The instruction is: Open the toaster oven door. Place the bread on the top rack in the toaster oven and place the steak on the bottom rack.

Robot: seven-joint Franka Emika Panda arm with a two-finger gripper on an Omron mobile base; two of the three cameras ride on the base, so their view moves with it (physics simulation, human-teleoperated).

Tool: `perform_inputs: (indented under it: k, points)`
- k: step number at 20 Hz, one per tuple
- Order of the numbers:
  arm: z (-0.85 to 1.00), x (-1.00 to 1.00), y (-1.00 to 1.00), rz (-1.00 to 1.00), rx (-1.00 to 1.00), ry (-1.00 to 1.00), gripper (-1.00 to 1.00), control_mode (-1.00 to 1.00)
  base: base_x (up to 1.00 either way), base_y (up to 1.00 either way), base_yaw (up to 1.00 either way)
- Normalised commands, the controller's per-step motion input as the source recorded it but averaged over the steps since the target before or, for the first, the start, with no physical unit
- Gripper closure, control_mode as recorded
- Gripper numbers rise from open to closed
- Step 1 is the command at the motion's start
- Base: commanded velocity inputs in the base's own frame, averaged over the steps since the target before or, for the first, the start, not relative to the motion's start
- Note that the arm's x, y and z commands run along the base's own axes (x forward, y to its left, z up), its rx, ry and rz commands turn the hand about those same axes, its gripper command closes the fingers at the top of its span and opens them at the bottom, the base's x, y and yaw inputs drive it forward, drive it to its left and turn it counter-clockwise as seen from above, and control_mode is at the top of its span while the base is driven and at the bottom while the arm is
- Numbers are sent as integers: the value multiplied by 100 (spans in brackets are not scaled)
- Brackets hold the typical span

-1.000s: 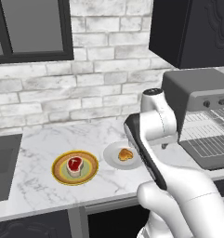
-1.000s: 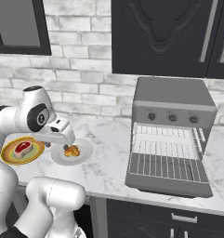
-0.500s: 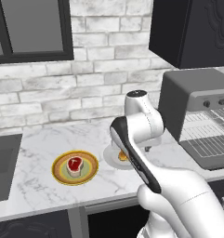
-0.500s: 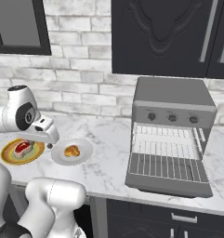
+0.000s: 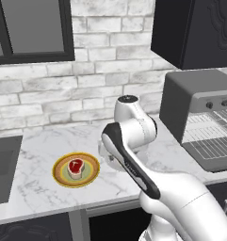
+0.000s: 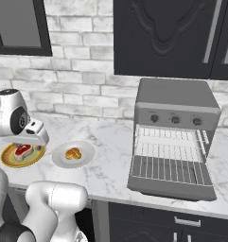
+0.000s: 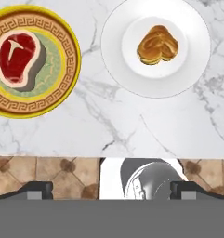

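The bread is judged light, soft and a little crumbly, likely to dent under a hard squeeze; a gentle hold across its narrower waist, from above, is judged best, with the fingers kept clear of the white plate beneath it. It is seen as a small golden-brown lumpy piece with a cleft on one side, lying at the middle of the white plate on the marble tabletop. The steak is judged heavier, firm but slick, best taken across its thick sides; it appears as a round red slab with a white fat mark, on a yellow patterned plate just beside the white plate, on the side away from the toaster oven. The oven door is noted folded down flat, both wire racks exposed, top rack above bottom rack. The pincer is spread wide and empty, hovering above the tabletop near the white plate.
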Motion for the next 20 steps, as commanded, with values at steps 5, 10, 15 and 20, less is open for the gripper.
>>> perform_inputs:
  k: [5,10,15,20]
  points:
    - [-18,10,55,6,8,-1,-100,-100,0,0,0]
    - [-21,13,57,0,4,0,-100,-100,0,0,0]
    - [-22,23,58,0,0,0,-100,-100,0,0,0]
    - [-27,29,36,0,0,0,-100,-100,0,0,0]
